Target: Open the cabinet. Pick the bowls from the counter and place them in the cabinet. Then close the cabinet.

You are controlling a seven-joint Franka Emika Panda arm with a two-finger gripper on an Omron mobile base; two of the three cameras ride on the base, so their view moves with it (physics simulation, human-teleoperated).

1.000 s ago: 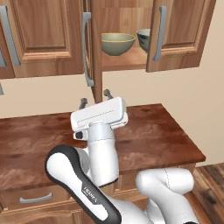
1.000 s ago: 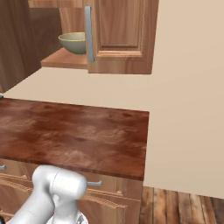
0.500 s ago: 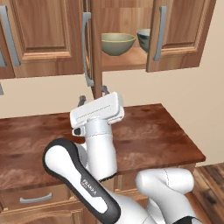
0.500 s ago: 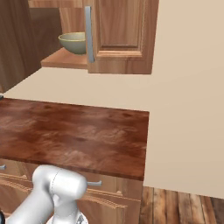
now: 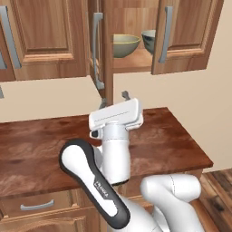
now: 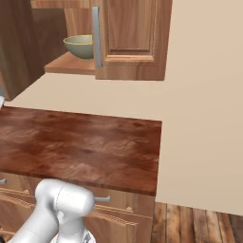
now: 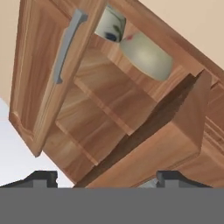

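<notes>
The cabinet [image 5: 131, 63] stands with both doors swung out. Its left door [image 5: 100, 50] shows edge-on; the right door [image 5: 186, 34] hangs ajar. On its shelf rest the bowls: the beige-olive one [image 5: 122, 45] [image 6: 80, 46] [image 7: 146, 57] and the grey-green one [image 5: 149, 41] [image 7: 109, 28] to the right of it. My gripper [image 5: 114, 99] [image 7: 108, 179] points up just under the left door's lower corner, above the counter [image 5: 45, 140]. It is open and holds nothing. In the hand view the door's bottom edge [image 7: 166, 144] lies between the fingertips [image 7: 41, 177].
A single-handled wall cabinet door [image 5: 45, 36] hangs to the left. Drawer fronts with grey handles [image 5: 36, 206] sit under the counter. The counter ends at its right edge [image 6: 156, 156], with bare wall and wood floor [image 6: 199, 223] beyond.
My gripper has shifted to the right under the left door, and its jaws have narrowed slightly. The left door's edge now sits a little further right.
</notes>
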